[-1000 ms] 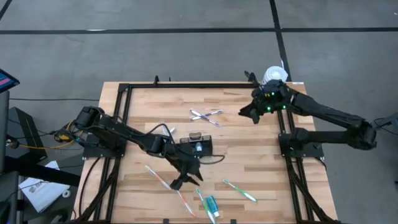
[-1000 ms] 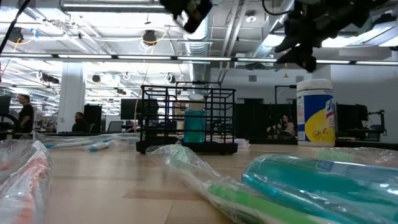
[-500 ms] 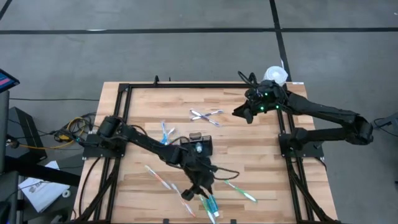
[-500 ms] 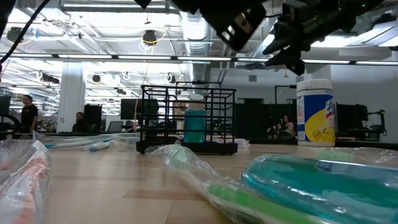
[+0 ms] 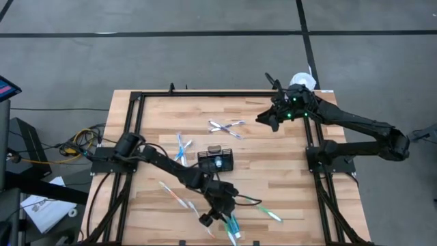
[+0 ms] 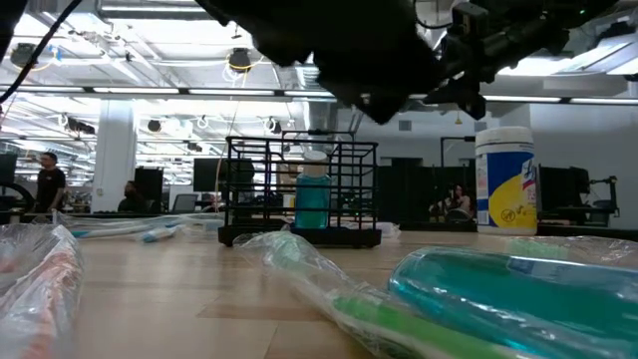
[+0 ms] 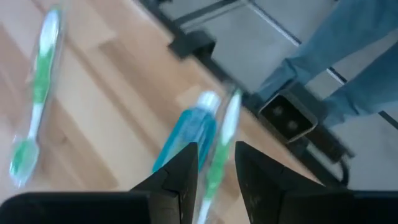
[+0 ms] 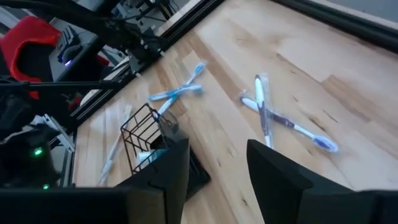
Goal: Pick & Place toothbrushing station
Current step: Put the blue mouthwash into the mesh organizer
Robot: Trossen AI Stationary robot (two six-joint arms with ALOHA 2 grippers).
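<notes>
I see a teal bottle (image 7: 186, 134) and a green toothbrush (image 7: 221, 149) lying together just beyond my left fingertips, another green toothbrush (image 7: 34, 93) off to one side.

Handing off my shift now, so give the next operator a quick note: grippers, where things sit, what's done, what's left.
Left gripper: open, empty, low over the blue tube and a green toothbrush at the near table edge.
Right gripper: open, empty, waiting high over the far right of the table.
Wire basket: mid-table, upright, one white-capped bottle inside.
Loose: two green toothbrushes, two orange toothbrushes, blue pair, purple pair.
Done: bottle in basket. Left: everything loose.
</notes>
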